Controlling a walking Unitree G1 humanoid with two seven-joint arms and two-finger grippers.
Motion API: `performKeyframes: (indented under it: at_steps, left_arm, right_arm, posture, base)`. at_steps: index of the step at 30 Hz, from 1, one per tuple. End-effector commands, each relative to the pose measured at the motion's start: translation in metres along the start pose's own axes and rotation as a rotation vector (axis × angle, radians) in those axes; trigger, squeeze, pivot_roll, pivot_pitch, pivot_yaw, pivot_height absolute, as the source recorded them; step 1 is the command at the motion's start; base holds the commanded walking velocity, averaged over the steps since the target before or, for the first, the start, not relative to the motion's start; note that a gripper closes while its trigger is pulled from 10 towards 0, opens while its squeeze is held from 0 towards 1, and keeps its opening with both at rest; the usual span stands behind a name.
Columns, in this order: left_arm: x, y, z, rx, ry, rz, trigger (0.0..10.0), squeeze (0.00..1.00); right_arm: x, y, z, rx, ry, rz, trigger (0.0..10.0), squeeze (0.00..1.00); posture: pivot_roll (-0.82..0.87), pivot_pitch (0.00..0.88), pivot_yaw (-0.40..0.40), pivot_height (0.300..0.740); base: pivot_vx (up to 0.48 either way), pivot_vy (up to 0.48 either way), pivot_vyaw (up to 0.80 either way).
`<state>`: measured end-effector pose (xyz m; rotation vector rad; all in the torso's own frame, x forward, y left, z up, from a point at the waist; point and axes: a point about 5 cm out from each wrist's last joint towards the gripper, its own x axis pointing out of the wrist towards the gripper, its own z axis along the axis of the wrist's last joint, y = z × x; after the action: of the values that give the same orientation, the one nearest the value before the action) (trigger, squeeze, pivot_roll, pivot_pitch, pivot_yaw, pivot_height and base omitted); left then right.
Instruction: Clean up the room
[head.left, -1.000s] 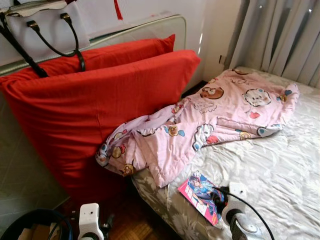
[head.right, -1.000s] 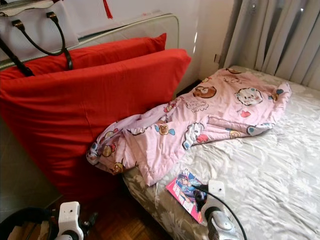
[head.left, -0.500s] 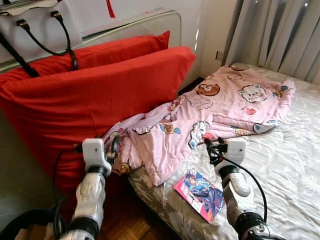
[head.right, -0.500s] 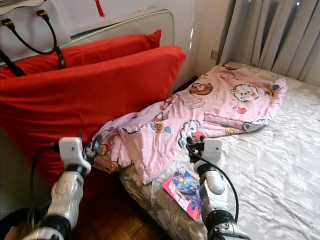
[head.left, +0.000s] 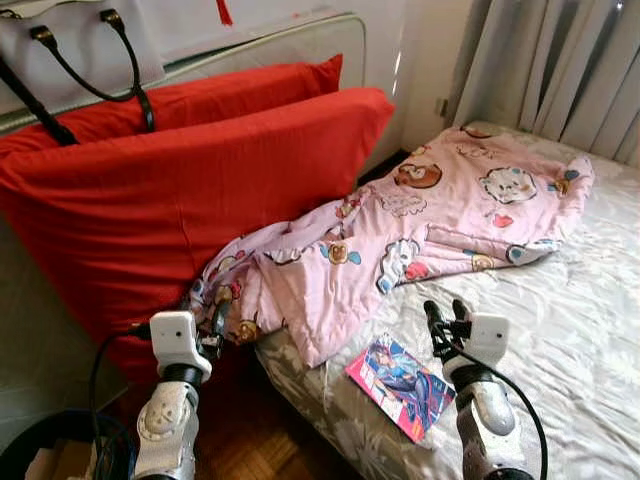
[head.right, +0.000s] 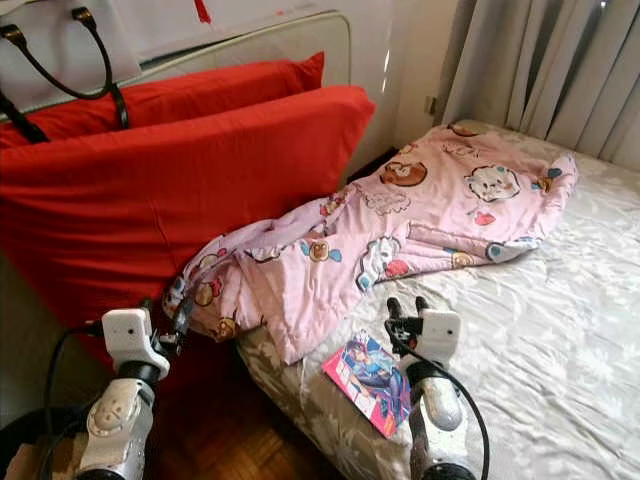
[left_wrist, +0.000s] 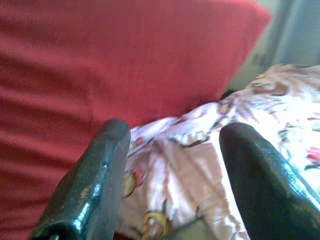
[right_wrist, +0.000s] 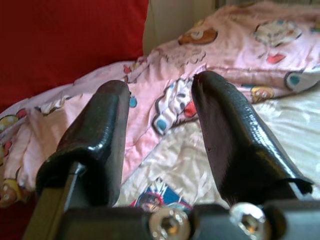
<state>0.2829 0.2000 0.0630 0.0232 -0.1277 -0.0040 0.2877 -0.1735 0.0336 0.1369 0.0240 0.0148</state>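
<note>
A crumpled pink blanket with cartoon prints lies across the bed, and one end hangs over the near edge against the red pillows. A colourful comic book lies flat on the sheet near the bed's edge. My left gripper is open and empty, low in front of the blanket's hanging end; in the left wrist view that end and the red pillow show between its fingers. My right gripper is open and empty above the sheet, just right of the comic book, pointing at the blanket.
Two big red pillows lean against the wall left of the bed, with a white handbag with black handles behind them. The bed's grey floral sheet stretches right. Grey curtains hang behind. A black bin stands on the wooden floor at lower left.
Both arms rose into view a second ago and have since dropped lower and drawn back. The right gripper now sits beside the comic book rather than at the blanket's edge.
</note>
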Motion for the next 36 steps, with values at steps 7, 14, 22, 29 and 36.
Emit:
performKeyframes:
  at_steps: [7, 14, 22, 29, 36]
  left_arm:
    - [-0.012, 0.003, 0.004, 0.034, 0.001, -0.023, 10.0, 0.0]
    - [-0.019, 0.002, 0.006, 0.028, 0.021, 0.0, 10.0, 0.0]
    - [-0.028, -0.003, 0.005, 0.008, 0.042, -0.01, 10.0, 0.0]
    - [-0.033, 0.0, 0.006, 0.016, 0.057, -0.015, 10.0, 0.0]
    - [-0.03, -0.004, 0.006, 0.0, 0.07, 0.003, 10.0, 0.0]
  right_arm:
    - [-0.007, -0.006, 0.006, -0.037, -0.047, -0.037, 10.0, 0.0]
    - [-0.008, -0.008, 0.009, -0.082, -0.017, -0.007, 10.0, 0.0]
    - [-0.008, 0.0, 0.009, -0.104, 0.019, 0.06, 10.0, 0.0]
    - [-0.015, 0.005, 0.006, -0.088, 0.019, 0.05, 10.0, 0.0]
    - [-0.019, 0.006, 0.001, -0.075, 0.067, 0.021, 10.0, 0.0]
  posture:
    - [-0.08, 0.093, 0.02, 0.736]
    - [-0.08, 0.13, -0.021, 0.736]
    - [-0.06, 0.172, -0.04, 0.691]
    - [-0.06, 0.184, -0.031, 0.677]
    - [-0.09, 0.184, -0.027, 0.672]
  base:
    - [0.0, 0.0, 0.0]
    - [0.0, 0.0, 0.0]
    - [0.0, 0.0, 0.0]
    - [0.0, 0.0, 0.0]
    - [0.0, 0.0, 0.0]
